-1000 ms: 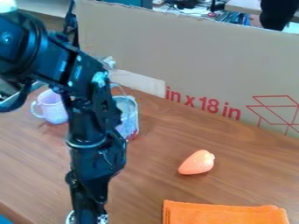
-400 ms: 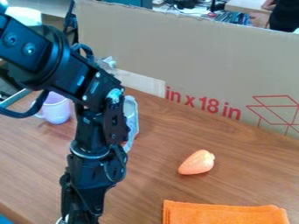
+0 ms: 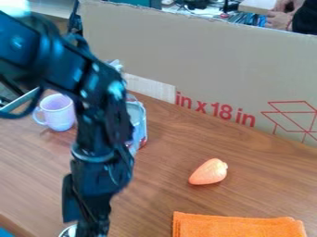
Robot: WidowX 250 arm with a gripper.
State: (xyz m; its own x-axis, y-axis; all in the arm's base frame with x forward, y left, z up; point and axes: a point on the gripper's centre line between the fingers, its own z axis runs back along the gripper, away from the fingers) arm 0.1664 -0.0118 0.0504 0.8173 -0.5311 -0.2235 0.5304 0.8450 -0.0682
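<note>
The gripper (image 3: 93, 210) hangs low at the bottom left of the camera view, pointing down, its tips at or past the bottom edge. Just left of its lower end, part of a pale, rounded, shiny object (image 3: 68, 231) shows; whether they touch is unclear. Behind the arm stands a silvery tin (image 3: 136, 121), partly hidden by it. A light purple mug (image 3: 57, 112) is upright to the left of the arm, its handle facing left. On the right lies an orange, carrot-shaped toy (image 3: 208, 171), and below it a folded orange cloth (image 3: 238, 226).
The wooden table (image 3: 170, 139) is bounded at the back by a tall cardboard panel (image 3: 204, 60) slanting down to the right. A blue item (image 3: 6, 233) shows at the bottom left corner.
The arm's upper part swung right and down, then back left and up, uncovering more of the mug. The gripper has shifted slightly left overall. Tin, toy and cloth have stayed put.
</note>
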